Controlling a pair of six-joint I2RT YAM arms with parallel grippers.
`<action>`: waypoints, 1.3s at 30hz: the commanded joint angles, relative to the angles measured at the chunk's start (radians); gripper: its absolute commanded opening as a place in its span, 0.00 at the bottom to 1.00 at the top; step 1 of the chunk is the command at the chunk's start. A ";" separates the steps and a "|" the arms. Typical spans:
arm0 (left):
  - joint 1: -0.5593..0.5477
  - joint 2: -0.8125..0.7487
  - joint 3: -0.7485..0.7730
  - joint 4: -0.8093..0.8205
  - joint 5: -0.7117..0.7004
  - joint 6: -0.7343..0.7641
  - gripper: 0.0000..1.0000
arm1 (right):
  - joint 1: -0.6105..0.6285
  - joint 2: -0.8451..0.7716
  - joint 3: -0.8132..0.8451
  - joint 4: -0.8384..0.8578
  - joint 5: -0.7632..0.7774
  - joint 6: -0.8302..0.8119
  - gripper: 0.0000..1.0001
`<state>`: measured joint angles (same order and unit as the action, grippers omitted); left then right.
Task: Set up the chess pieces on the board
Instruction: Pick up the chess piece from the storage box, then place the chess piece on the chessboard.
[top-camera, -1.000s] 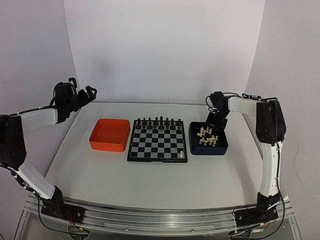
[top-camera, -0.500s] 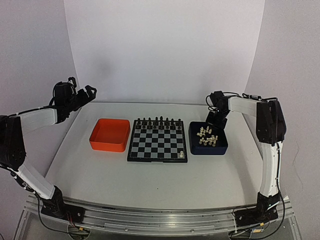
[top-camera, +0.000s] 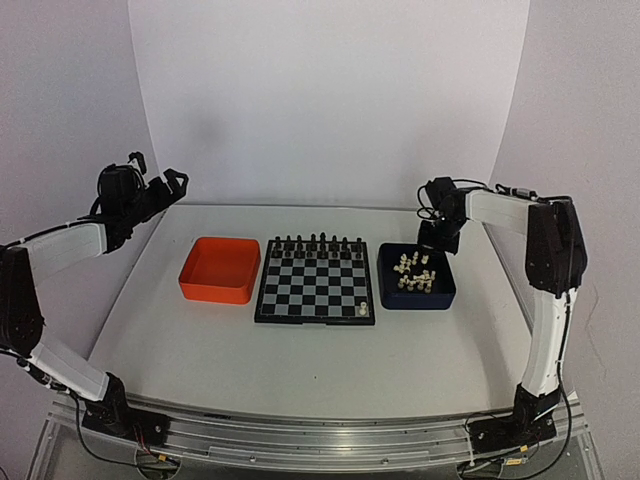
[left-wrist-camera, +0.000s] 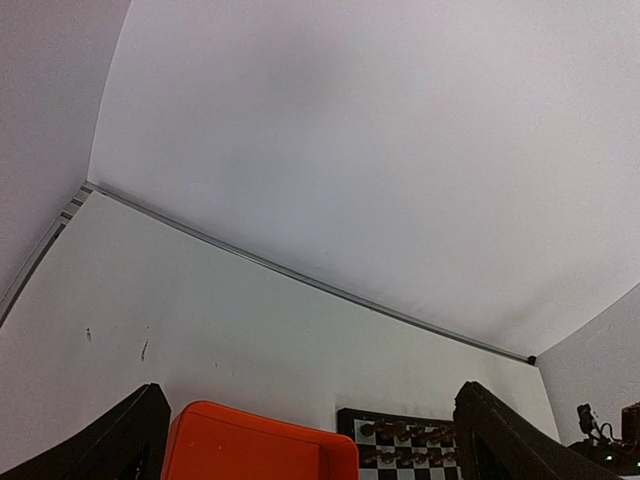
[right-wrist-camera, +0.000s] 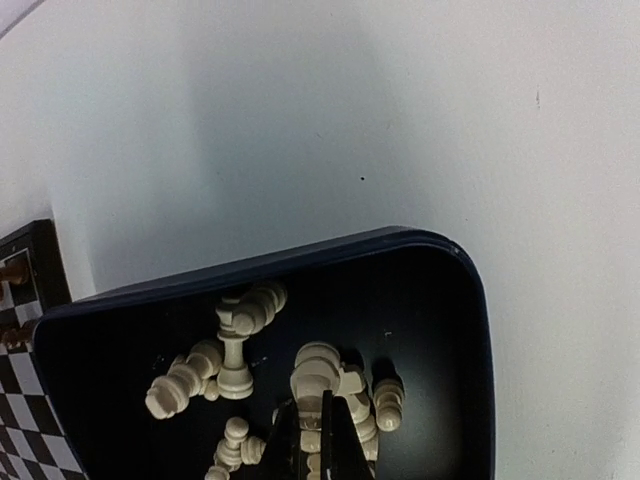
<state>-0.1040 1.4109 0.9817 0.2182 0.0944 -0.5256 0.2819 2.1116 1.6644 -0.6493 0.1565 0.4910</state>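
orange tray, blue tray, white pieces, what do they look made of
Orange tray: likely moulded plastic, matte even colour, rounded corners.
Blue tray: likely the same plastic, dark navy, smooth rounded rim.
White pieces: probably plastic, cream with a slight sheen; painted wood cannot be ruled out.

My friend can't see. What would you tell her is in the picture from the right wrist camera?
The right hand, fingers shut, points down into a dark blue tray holding a jumble of little cream-white chess pieces. A corner of the checkered board shows at the left, on the white table.
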 joint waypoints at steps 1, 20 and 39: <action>-0.003 -0.056 -0.021 0.024 0.010 -0.012 1.00 | 0.012 -0.182 -0.039 -0.004 0.009 -0.104 0.00; -0.003 -0.038 -0.019 0.012 0.074 -0.008 1.00 | 0.422 -0.148 0.126 -0.196 -0.097 -0.025 0.00; -0.005 -0.023 0.008 -0.077 0.154 0.070 1.00 | 0.538 -0.014 0.119 -0.232 -0.018 0.056 0.00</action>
<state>-0.1047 1.3911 0.9535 0.1561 0.2264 -0.4919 0.8138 2.0781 1.7782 -0.8585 0.1070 0.5228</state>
